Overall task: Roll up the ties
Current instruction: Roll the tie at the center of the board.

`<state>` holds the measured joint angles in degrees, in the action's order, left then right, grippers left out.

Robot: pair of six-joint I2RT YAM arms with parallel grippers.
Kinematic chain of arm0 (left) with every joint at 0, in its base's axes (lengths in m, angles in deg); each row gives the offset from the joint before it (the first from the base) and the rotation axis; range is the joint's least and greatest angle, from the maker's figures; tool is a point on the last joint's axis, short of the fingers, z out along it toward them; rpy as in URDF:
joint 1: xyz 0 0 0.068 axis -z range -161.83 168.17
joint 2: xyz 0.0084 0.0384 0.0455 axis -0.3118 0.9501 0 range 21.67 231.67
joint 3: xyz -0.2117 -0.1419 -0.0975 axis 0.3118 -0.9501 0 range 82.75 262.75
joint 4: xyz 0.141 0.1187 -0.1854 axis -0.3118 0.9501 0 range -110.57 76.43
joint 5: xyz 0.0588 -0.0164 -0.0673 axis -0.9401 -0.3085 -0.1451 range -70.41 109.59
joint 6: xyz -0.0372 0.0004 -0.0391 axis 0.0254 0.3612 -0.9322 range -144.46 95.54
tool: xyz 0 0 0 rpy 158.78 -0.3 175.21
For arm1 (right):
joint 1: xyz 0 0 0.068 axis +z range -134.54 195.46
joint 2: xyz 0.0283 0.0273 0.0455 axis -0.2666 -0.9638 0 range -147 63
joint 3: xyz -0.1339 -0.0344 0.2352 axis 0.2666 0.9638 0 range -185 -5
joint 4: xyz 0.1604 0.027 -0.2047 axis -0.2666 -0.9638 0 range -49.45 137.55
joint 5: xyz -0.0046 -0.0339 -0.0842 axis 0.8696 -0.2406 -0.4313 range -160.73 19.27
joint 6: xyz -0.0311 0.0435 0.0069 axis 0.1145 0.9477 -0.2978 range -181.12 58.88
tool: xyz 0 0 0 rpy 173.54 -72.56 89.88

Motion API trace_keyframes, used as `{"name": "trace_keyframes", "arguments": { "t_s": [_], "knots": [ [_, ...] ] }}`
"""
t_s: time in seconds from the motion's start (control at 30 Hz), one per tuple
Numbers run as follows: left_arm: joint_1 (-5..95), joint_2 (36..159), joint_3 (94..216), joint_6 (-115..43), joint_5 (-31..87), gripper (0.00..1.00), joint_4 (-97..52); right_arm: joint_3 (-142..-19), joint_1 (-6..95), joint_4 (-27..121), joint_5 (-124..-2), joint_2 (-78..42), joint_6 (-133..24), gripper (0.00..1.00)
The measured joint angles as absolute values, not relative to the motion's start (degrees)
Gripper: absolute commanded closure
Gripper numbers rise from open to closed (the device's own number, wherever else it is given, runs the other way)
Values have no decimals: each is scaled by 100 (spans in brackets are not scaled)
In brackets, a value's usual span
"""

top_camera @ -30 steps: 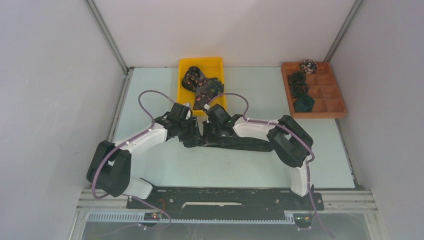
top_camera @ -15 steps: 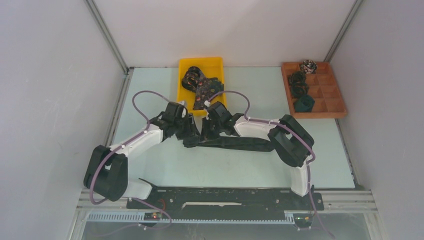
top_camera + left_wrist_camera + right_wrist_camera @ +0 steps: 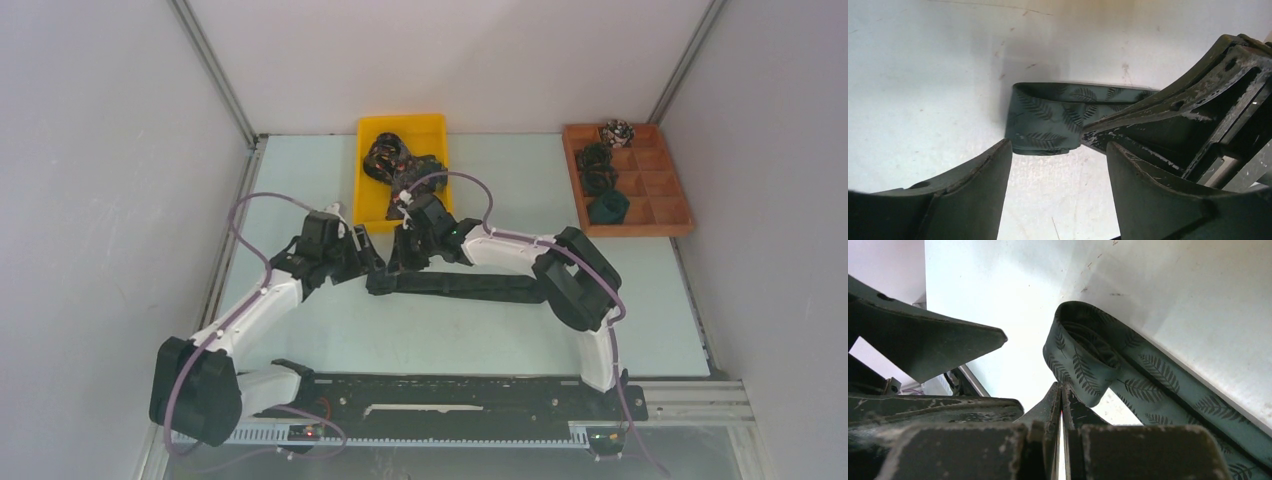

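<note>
Right claw [image 3: 1062, 390]: closed, empty, near the folded end of the tie [image 3: 1048, 117]. Left claw [image 3: 1058, 152]: wide, empty, with the fold just ahead of it. The tie lies flat on the desk [image 3: 923, 75], long axis running rightward from both claws.

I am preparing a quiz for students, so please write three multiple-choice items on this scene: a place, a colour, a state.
1. Where does the leaf-patterned tie lie? A on the floor; B on the table; C hanging on the wall.
2. What colour is the tray holding loose ties? A yellow; B blue; C white.
3. The left pincer is: A shut on the tie; B out of view; C open.
Key: B, it stretches flat on the table top; A, its rim and floor are yellow; C, its jaws stand well apart.
</note>
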<state>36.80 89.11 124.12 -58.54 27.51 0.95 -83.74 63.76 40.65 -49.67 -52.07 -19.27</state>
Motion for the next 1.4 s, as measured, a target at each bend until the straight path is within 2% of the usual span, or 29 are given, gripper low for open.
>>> {"name": "trace_keyframes", "arguments": {
  "t_s": [0.4, 1.4],
  "knots": [
    [3298, 8642, 11826, -5850, 2602, 27, 5, -8523, 6397, 3917, -4925, -5652, -1908, 99],
    [3276, 9529, 11616, -5857, 3352, 37, -847, -8286, 6332, 3997, -4899, -5657, -1910, 100]
  ]
}}
